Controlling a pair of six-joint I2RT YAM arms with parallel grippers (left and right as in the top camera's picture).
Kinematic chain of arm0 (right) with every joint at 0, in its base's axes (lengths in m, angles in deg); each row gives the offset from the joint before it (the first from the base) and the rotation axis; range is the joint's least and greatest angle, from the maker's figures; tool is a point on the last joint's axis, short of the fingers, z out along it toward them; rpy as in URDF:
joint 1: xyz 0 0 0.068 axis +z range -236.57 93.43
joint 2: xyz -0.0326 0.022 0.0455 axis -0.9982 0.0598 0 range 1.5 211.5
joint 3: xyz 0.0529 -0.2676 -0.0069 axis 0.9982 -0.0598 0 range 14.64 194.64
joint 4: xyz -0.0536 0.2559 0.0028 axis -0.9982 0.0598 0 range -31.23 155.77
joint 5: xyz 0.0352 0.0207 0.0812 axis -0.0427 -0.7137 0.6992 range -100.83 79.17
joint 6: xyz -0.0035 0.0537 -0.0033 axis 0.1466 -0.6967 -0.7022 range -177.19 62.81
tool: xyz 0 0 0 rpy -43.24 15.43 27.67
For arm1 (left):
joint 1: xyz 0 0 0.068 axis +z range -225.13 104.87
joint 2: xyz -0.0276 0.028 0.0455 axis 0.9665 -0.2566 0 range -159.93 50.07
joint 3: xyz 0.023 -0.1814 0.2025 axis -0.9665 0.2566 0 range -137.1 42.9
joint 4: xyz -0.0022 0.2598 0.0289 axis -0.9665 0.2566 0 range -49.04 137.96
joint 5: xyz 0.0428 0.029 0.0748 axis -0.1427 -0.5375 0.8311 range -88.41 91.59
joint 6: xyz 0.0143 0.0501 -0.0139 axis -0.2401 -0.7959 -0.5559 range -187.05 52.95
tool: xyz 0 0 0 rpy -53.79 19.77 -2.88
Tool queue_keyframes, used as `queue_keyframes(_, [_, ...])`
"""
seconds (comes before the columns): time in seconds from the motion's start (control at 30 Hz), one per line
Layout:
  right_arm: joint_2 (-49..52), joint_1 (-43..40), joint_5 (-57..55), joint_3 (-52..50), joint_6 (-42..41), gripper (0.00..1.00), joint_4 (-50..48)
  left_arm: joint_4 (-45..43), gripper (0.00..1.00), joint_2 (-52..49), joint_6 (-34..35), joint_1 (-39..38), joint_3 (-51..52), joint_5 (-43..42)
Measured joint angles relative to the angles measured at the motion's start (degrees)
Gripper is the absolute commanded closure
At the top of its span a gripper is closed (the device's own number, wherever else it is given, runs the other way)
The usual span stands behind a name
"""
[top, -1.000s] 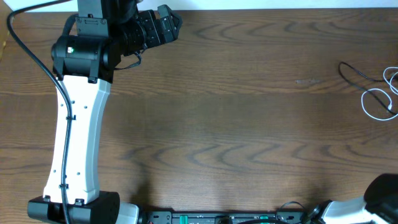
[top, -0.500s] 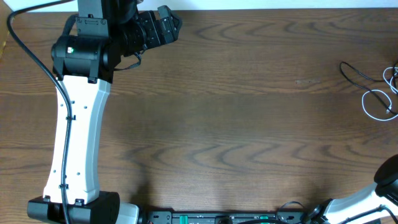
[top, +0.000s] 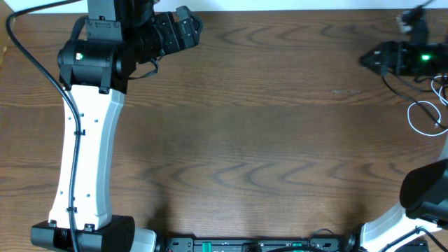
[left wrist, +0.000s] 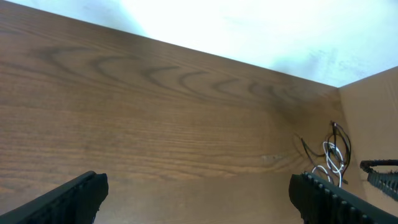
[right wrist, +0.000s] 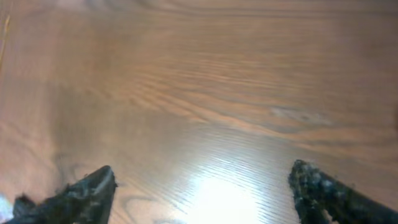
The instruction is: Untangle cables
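Cables (left wrist: 330,152) lie loose near right end effector (right wrist: 202,177), spread wide; left end effector (left wrist: 199,183) equally wide.

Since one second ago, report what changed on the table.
The right arm swung from the near right corner to the far right side. Its right gripper is now open and empty near the black cable. The black cable, white cable and open left gripper stayed put.

A brown wooden table (top: 280,140) with wavy grain fills the view. Behind the table's far edge is a white surface (left wrist: 249,31). A bright light patch (right wrist: 224,199) lies on the table.
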State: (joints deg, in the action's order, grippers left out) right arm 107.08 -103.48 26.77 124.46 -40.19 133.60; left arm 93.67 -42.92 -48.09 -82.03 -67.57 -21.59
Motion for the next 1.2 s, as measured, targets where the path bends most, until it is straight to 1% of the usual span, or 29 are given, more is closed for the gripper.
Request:
queue_keyframes(0.03, [-0.68,1.16,-0.31,0.00,0.11,0.03,0.04,0.00,0.02,0.00,0.00,0.00,0.00,0.02])
queue_keyframes(0.07, [-1.64,2.34,-0.63,0.00,-0.09,0.01,0.04,0.02,0.02,0.00,0.00,0.00,0.00,0.00])
queue_keyframes(0.17, [-5.97,5.42,-3.13,0.00,-0.79,0.01,-0.04,0.00,0.02,0.00,0.00,0.00,0.00,0.00])
queue_keyframes(0.3, [-14.60,9.03,-7.37,0.00,-3.56,0.01,0.20,0.00,0.02,0.00,0.00,0.00,0.00,0.02])
queue_keyframes(0.5, [-24.87,10.03,-9.68,0.20,-5.77,0.01,2.38,0.02,0.02,0.00,0.00,0.00,0.00,0.02])
queue_keyframes(0.83, [-30.62,10.03,-10.69,0.22,-6.27,0.01,2.82,0.02,0.02,0.00,0.00,0.00,0.00,0.02])
queue_keyframes(1.07, [-33.88,10.03,-11.02,0.22,-8.07,0.01,2.01,0.02,0.02,0.00,0.00,0.00,0.00,0.02])
queue_keyframes(1.13, [-35.06,10.03,-12.11,-0.11,-9.11,0.01,0.70,0.00,0.02,0.00,0.00,0.00,0.00,0.02])
queue_keyframes(1.2, [-37.00,10.25,-14.19,-2.16,-10.27,0.01,-3.02,0.02,0.02,0.00,0.00,0.00,0.00,0.02])
